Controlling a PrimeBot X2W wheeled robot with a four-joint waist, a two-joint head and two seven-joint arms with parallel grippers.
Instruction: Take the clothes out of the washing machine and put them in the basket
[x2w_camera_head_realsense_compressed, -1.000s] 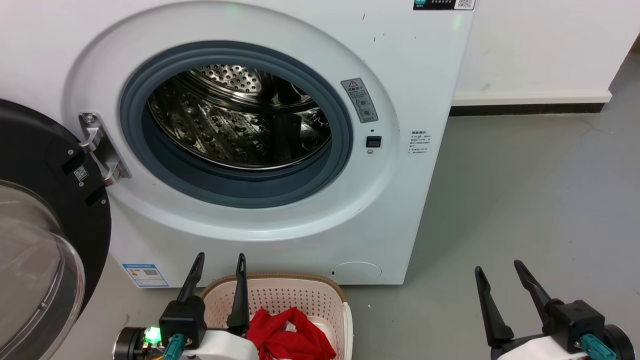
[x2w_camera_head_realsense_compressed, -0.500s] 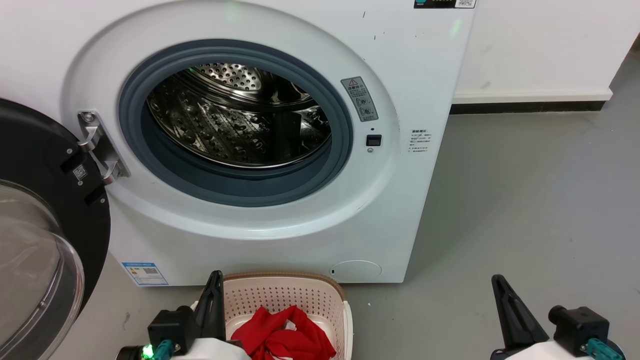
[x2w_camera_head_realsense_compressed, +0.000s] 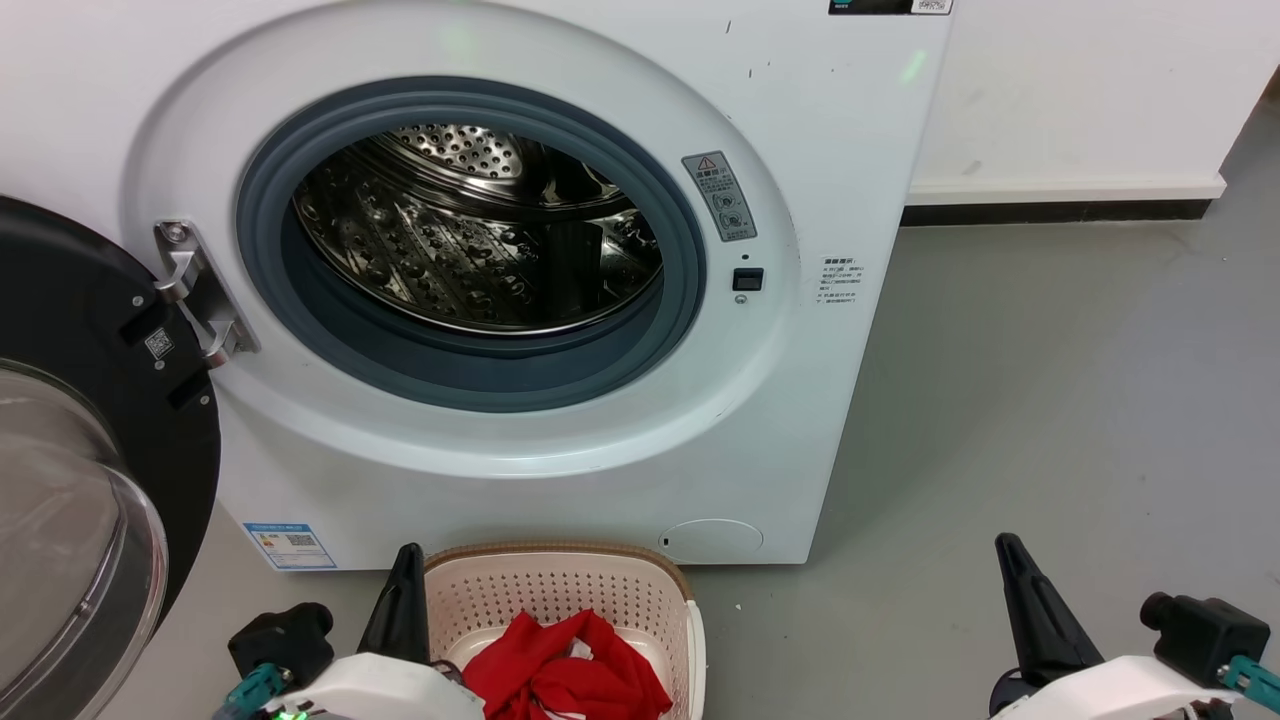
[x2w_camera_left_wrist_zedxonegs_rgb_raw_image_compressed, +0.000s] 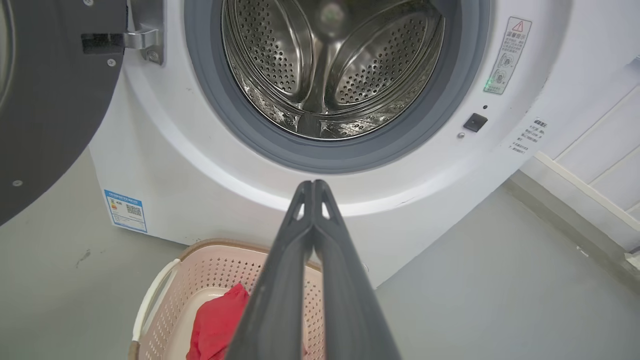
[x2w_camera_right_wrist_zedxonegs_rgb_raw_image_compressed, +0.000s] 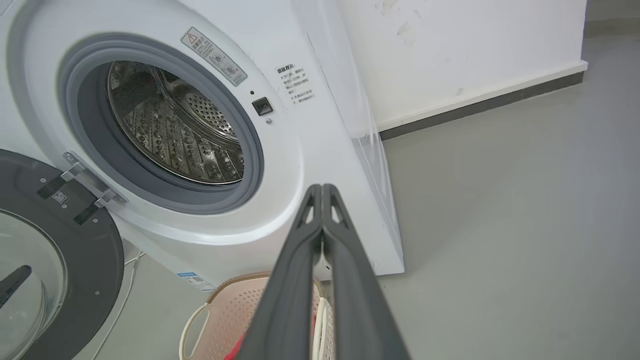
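Observation:
The white washing machine (x2w_camera_head_realsense_compressed: 820, 130) stands with its black-framed glass door (x2w_camera_head_realsense_compressed: 60, 330) swung open to the left, and its steel drum (x2w_camera_head_realsense_compressed: 470, 240) looks bare inside. The red clothes (x2w_camera_head_realsense_compressed: 565, 675) lie bunched in the cream basket (x2w_camera_head_realsense_compressed: 560, 590) on the floor in front of the machine; the clothes (x2w_camera_left_wrist_zedxonegs_rgb_raw_image_compressed: 217, 322) and basket (x2w_camera_left_wrist_zedxonegs_rgb_raw_image_compressed: 200, 275) also appear in the left wrist view. My left gripper (x2w_camera_head_realsense_compressed: 405, 590) is shut, just left of the basket's rim, holding nothing. My right gripper (x2w_camera_head_realsense_compressed: 1015, 570) is shut over the bare floor at the lower right. Both wrist views show fingertips pressed together, left (x2w_camera_left_wrist_zedxonegs_rgb_raw_image_compressed: 313, 186), right (x2w_camera_right_wrist_zedxonegs_rgb_raw_image_compressed: 321, 188).
Grey floor (x2w_camera_head_realsense_compressed: 1050, 400) stretches to the right of the machine. A white wall with a dark skirting strip (x2w_camera_head_realsense_compressed: 1050, 215) runs behind it. The open door juts into the space on the left.
Both grippers went from open to shut over the last second and drew back toward the bottom edge. The left one moved off the basket to its left. The clothes stayed in the basket.

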